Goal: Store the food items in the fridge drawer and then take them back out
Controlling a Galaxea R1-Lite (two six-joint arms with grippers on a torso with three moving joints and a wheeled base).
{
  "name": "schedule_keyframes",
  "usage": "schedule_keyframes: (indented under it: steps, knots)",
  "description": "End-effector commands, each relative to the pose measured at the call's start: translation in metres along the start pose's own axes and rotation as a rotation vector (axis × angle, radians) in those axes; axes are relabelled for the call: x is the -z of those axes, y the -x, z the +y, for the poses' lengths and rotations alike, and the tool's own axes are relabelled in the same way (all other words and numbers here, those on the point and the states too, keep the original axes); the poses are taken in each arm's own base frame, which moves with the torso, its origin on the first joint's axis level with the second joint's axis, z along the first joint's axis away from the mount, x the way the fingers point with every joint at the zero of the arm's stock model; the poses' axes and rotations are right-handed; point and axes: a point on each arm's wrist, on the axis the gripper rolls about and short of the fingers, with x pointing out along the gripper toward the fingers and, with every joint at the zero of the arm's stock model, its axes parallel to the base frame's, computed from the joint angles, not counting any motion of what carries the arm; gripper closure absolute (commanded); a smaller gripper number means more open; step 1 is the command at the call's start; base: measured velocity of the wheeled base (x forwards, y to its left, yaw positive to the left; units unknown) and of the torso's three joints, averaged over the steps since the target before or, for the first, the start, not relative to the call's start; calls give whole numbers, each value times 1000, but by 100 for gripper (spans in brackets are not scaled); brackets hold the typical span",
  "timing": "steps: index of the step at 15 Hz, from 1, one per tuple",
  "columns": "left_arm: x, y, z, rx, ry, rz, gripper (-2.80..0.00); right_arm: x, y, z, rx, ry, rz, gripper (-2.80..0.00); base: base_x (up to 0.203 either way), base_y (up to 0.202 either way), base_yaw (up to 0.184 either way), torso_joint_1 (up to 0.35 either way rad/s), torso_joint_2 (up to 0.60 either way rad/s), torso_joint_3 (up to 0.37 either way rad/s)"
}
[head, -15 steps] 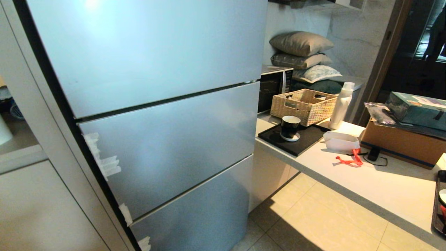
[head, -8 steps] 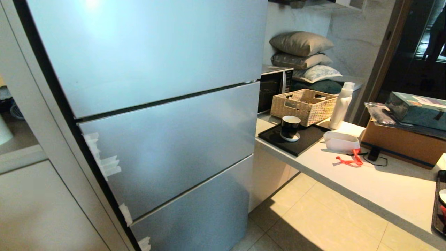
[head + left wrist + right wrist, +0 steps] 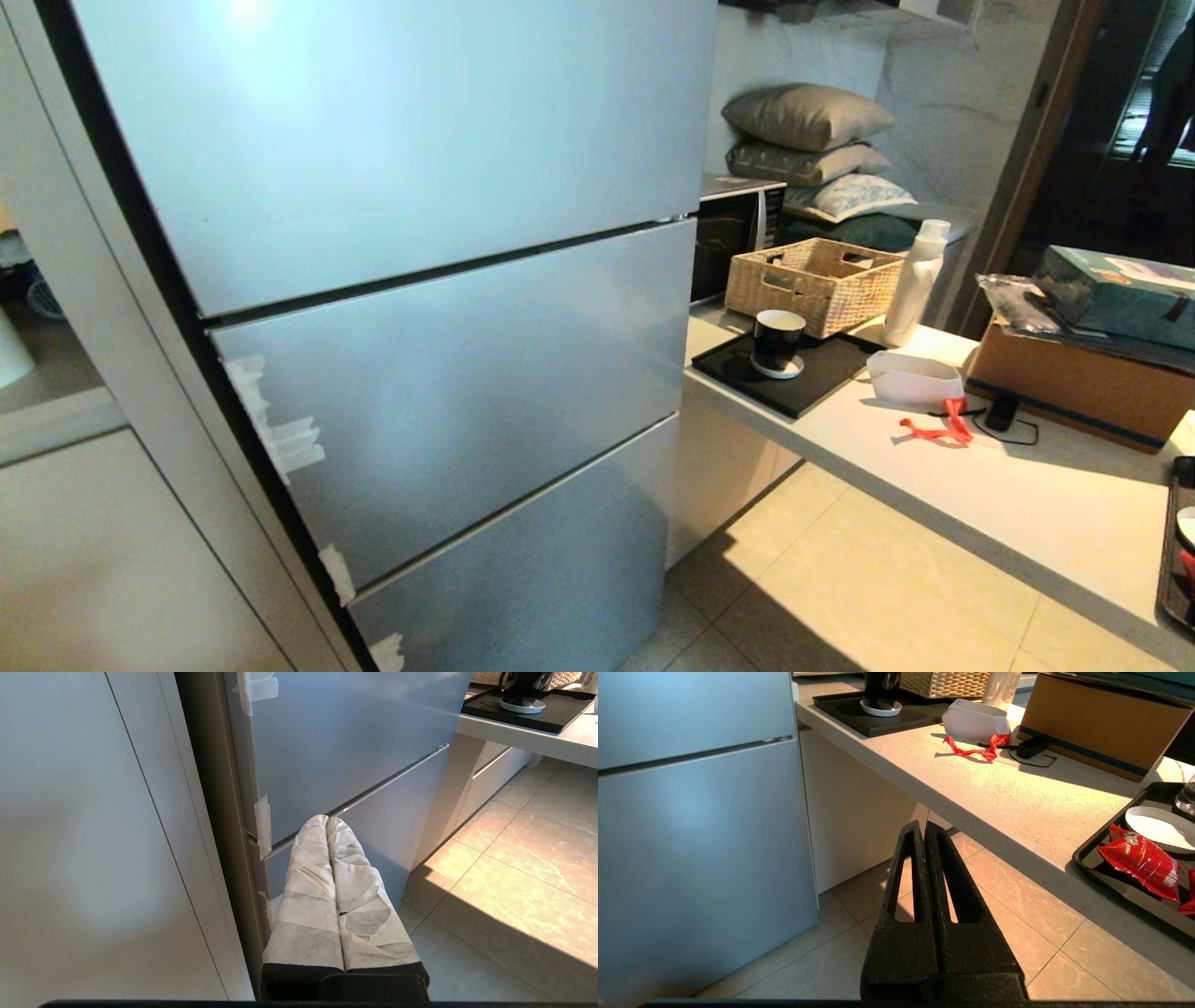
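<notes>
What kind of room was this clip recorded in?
Most likely a home kitchen: a tall silver fridge with three closed doors, a microwave beside it, and a pale stone counter holding a cup on a black tray and a wicker basket.

The red packet [image 3: 1142, 860], crinkly and shiny with pale print on its face, lay flat in a black tray [image 3: 1115, 876] on the counter [image 3: 1008, 812], seen whole only in the right wrist view. Its long axis ran from about ten o'clock to four o'clock, with one end near the tray's near rim. At its four o'clock end a sliver of a second red thing [image 3: 1188, 905] showed at the picture's edge, too cut off to tell its shape. The fridge [image 3: 420, 280] stood with all its doors closed, so the drawer was hidden.
</notes>
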Motion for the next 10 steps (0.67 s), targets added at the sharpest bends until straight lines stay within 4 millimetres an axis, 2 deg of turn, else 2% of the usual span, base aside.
schedule_keyframes:
  steps: [1, 3, 4, 7, 10]
  knots:
    - [0, 0, 0, -2, 0, 0, 0, 0, 0, 0, -1, 0, 3, 0, 0, 0, 0, 0, 0, 0]
    - [0, 0, 0, -1, 3, -1, 0, 0, 0, 0, -1, 0, 3, 0, 0, 0, 0, 0, 0, 0]
    - [-7, 2, 0, -3, 12, -32, 0, 0, 0, 0, 1, 0, 3, 0, 0, 0, 0, 0, 0, 0]
    - [-45, 11, 0, -2, 78, -124, 0, 0, 0, 0, 1, 0, 3, 0, 0, 0, 0, 0, 0, 0]
    - [-69, 14, 0, 4, 119, -159, 0, 0, 0, 0, -1, 0, 3, 0, 0, 0, 0, 0, 0, 0]
